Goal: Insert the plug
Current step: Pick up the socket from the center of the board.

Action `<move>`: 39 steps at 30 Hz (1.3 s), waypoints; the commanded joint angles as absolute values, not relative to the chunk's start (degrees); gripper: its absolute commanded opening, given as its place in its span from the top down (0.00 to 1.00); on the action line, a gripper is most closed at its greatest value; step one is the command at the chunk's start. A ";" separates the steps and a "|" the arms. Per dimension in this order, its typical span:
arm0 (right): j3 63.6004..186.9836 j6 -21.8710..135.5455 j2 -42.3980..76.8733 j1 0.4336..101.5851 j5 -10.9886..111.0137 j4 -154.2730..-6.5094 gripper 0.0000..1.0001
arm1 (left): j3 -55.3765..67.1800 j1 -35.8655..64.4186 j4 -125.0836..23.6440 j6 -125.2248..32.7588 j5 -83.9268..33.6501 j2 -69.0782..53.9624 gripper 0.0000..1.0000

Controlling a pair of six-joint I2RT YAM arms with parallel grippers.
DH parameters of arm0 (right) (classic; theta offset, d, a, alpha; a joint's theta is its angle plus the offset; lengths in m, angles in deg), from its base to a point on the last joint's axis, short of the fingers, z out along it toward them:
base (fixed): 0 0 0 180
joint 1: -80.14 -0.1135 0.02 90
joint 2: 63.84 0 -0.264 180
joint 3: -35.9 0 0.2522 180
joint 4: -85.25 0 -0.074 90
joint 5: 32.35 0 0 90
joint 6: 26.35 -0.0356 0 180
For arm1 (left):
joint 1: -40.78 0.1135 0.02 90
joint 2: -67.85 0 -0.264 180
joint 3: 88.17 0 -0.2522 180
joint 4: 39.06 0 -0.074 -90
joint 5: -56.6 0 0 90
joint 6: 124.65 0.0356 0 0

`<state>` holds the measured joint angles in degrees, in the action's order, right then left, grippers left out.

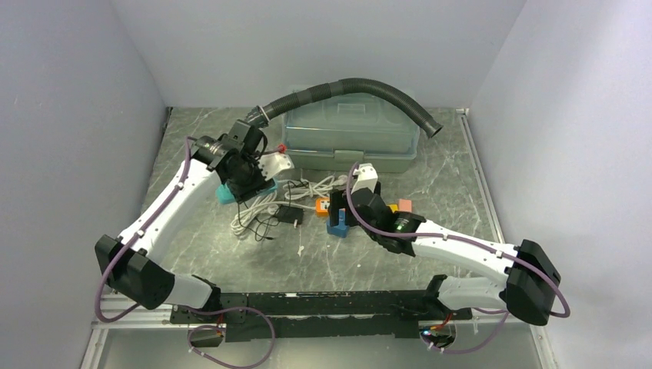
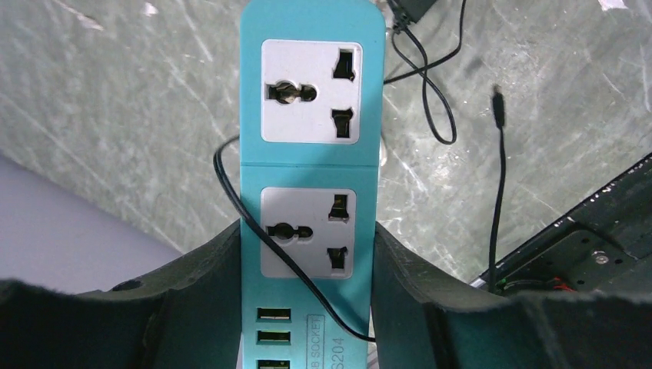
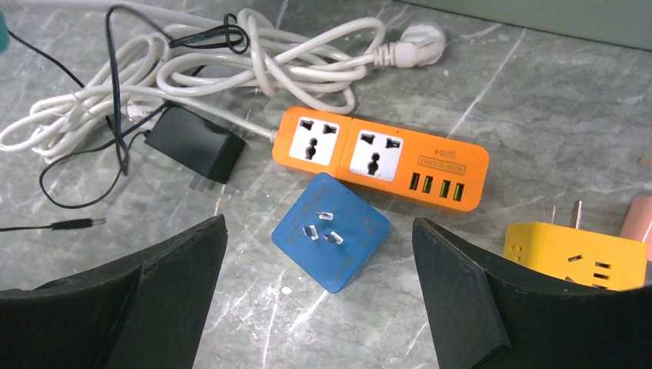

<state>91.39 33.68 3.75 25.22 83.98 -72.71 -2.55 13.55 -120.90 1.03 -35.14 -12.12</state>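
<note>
**Blue plug not yet taken; right jaws wide above it**

Right jaws: set wide and holding nothing. They hang over the blue plug (image 3: 338,254), which shows between them in the wrist view.

Left jaws: closed on the long sides of the teal strip (image 2: 311,154), at its USB end. Both of its sockets are vacant, and a thin black wire (image 2: 254,223) crosses the nearer one.

Location: the plug sits on the counter (image 3: 538,115) just on the near side of the orange strip (image 3: 380,157), with its three pins pointing up. Whether the two touch cannot be told. The teal strip is well to the left of the orange strip. A black charger (image 3: 196,146) lies just off the orange strip's left end, with the white cord (image 3: 231,69) coiled beyond it. A yellow adapter (image 3: 577,257) lies off its right end.

Handling, as judged:
- The plug is a rigid plastic cube, probably light.
- Its sides look smooth, so a loose pinch could slip.
- The pins are thin metal and likely to bend if squeezed.
- The sound hold is across two opposite flat side faces, below the pin face and clear of the pins.
- With the pins up, the cube would need turning before it can meet an upward-facing socket.
- Seating will need firm, square pressure, and a tilted entry risks jamming.
</note>
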 commanded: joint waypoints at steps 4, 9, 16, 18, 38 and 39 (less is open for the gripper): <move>93.25 35.04 1.33 26.14 82.43 -76.58 0.06 | -9.55 13.35 -117.17 2.35 -36.01 -7.09 1.00; 92.89 35.20 0.30 27.27 81.36 -77.05 0.06 | -16.07 13.42 -115.12 5.02 -34.22 -7.79 1.00; 93.75 37.79 -0.37 28.01 80.49 -78.44 0.04 | -21.04 12.77 -118.21 5.43 -27.36 -10.87 1.00; 94.73 41.29 -0.55 28.15 80.05 -80.11 0.03 | -19.15 12.58 -116.67 5.49 -25.74 -9.28 1.00; 99.57 72.63 8.85 29.11 46.97 -101.69 0.11 | -7.21 12.48 -113.74 5.12 -11.96 2.14 1.00; 99.66 73.07 9.72 29.15 46.57 -102.71 0.12 | -7.79 12.48 -114.36 5.05 -11.85 2.11 1.00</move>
<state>96.55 68.67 6.66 28.85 52.42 -98.00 -4.38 12.79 -117.71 5.14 -16.38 0.47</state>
